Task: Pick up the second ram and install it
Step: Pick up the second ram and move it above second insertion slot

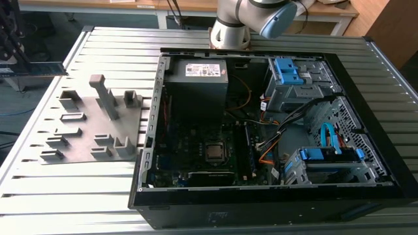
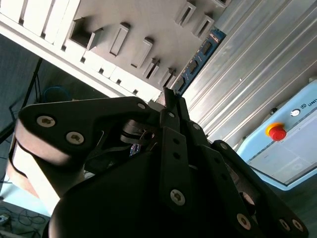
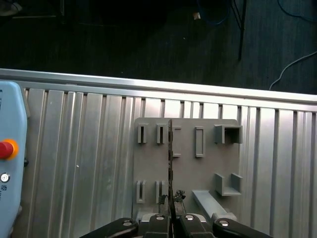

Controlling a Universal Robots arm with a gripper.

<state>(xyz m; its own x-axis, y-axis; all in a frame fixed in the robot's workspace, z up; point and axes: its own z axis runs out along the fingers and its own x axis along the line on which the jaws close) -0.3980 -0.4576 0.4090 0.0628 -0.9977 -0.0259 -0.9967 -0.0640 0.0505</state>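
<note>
The second ram, a thin blue-green board with black chips, sticks out from between my fingers in the second wrist view. In the first wrist view the ram appears edge-on as a thin dark line. My gripper is shut on one end of it and holds it well above the grey holder tray. In the exterior view that tray lies on the slatted table at the exterior view's left, beside the open computer case.
A pendant with a red stop button lies on the slatted metal table. The robot base stands behind the case. Cables and blue drive brackets crowd the case's right side. Dark floor lies past the table edge.
</note>
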